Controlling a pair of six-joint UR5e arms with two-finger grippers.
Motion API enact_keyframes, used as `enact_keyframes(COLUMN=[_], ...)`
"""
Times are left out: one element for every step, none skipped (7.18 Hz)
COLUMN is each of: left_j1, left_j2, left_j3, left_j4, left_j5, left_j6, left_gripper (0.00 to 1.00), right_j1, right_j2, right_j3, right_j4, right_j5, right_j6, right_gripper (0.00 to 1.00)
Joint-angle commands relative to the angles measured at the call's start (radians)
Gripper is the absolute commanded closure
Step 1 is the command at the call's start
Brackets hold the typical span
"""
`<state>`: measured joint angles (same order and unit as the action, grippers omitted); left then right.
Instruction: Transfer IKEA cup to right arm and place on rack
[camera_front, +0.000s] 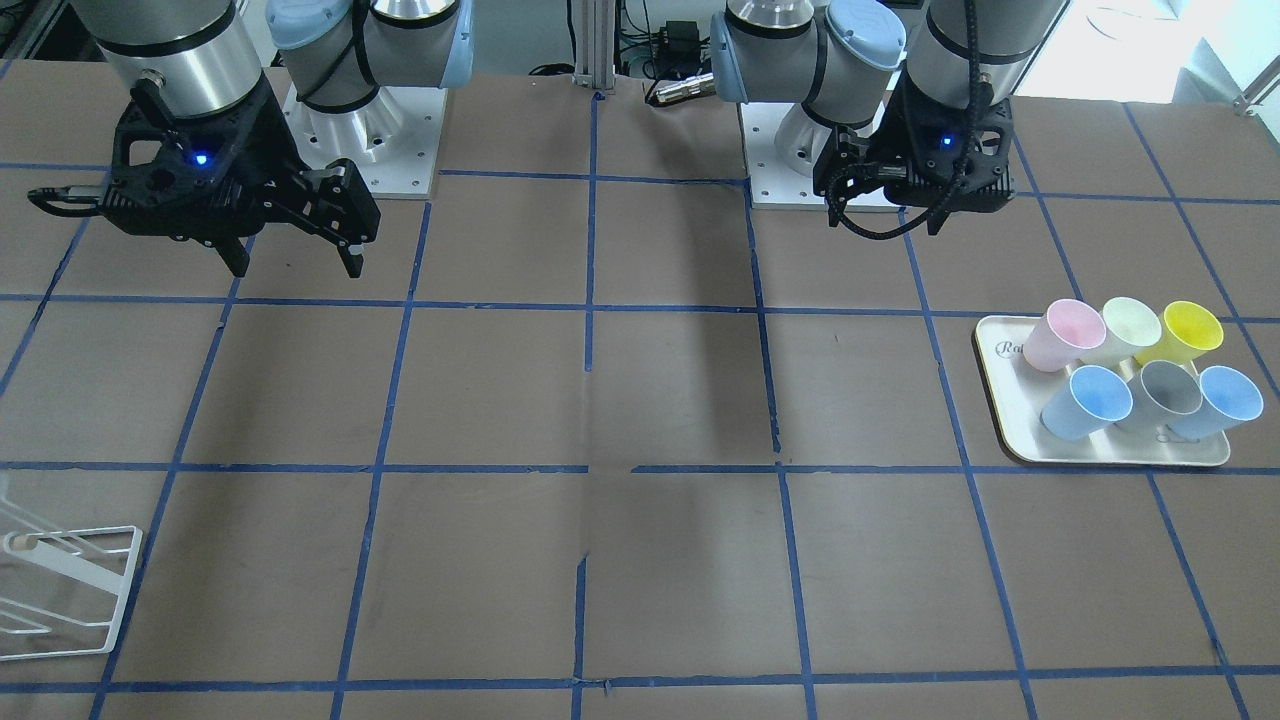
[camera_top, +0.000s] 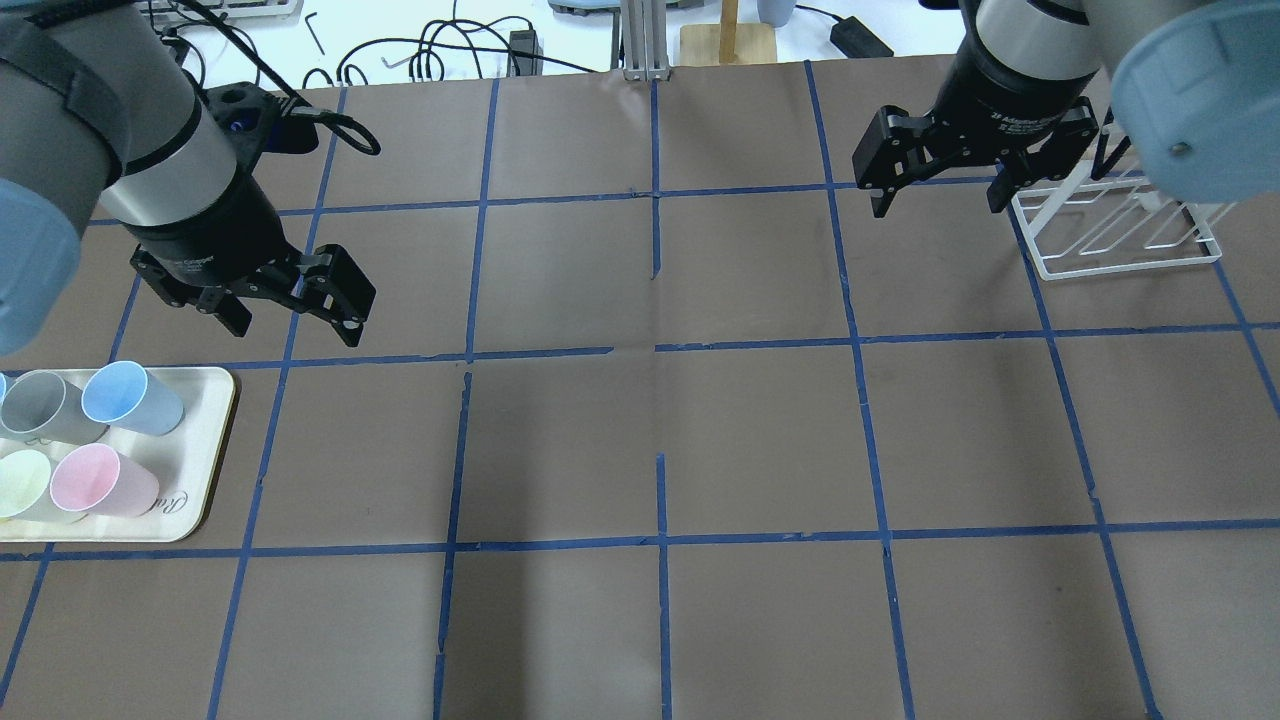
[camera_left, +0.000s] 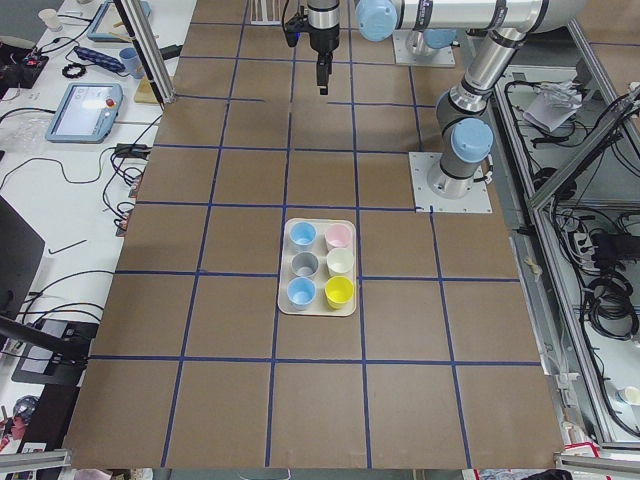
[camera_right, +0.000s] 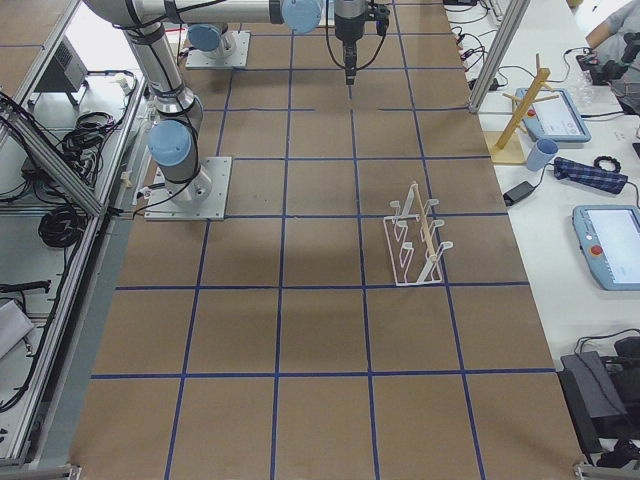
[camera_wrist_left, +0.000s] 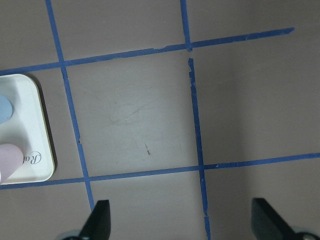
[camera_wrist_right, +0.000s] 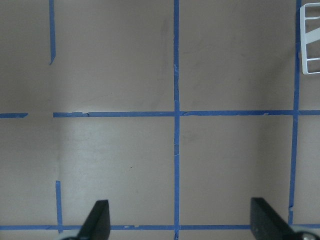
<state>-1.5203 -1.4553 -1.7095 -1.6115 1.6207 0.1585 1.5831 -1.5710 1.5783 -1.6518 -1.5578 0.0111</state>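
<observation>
Two alike pale-blue cups (camera_front: 1085, 402) (camera_front: 1220, 400) lie on a cream tray (camera_front: 1000, 345) with pink, pale-green, yellow and grey cups. In the overhead view one blue cup (camera_top: 130, 397) lies at the tray's (camera_top: 215, 440) far right. My left gripper (camera_top: 295, 322) is open and empty, above the table just beyond the tray; it also shows in the front view (camera_front: 880, 195) and in its wrist view (camera_wrist_left: 182, 222). My right gripper (camera_top: 940, 205) (camera_front: 295, 262) (camera_wrist_right: 181, 222) is open and empty, just left of the white wire rack (camera_top: 1120, 235) (camera_front: 70, 590) (camera_right: 415, 235).
The brown table is marked with a grid of blue tape. The grey cup (camera_top: 40, 405) lies beside the blue one and the pink cup (camera_top: 100, 480) in front of it. A corner of the rack (camera_wrist_right: 310, 45) shows in the right wrist view. Cables lie beyond the far edge.
</observation>
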Motion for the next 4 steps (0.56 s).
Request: enact_keyframes(left_j1=[0.052,0.074,0.109,0.15], left_j2=[-0.003,-0.007,-0.01,-0.014], left_j3=[0.002,0.001,0.001,-0.001], left_j4=[0.001,0.001,0.001,0.002], left_j5=[-0.018,-0.016,-0.016,-0.013], left_j6=[0.013,0.08,0.146,0.221], left_gripper=[0.0,0.0,0.0,0.0], right_j1=[0.0,-0.002,0.0,0.0], right_j2=[0.002,0.002,-0.001,0.0], right_j3=[0.0,0.0,0.0,-0.001], right_j4=[0.0,0.0,0.0,0.0], right_j5=[-0.001,-0.001,0.001,0.001], right_j6=[0.0,0.0,0.0,0.0], right_gripper=[0.0,0.0,0.0,0.0])
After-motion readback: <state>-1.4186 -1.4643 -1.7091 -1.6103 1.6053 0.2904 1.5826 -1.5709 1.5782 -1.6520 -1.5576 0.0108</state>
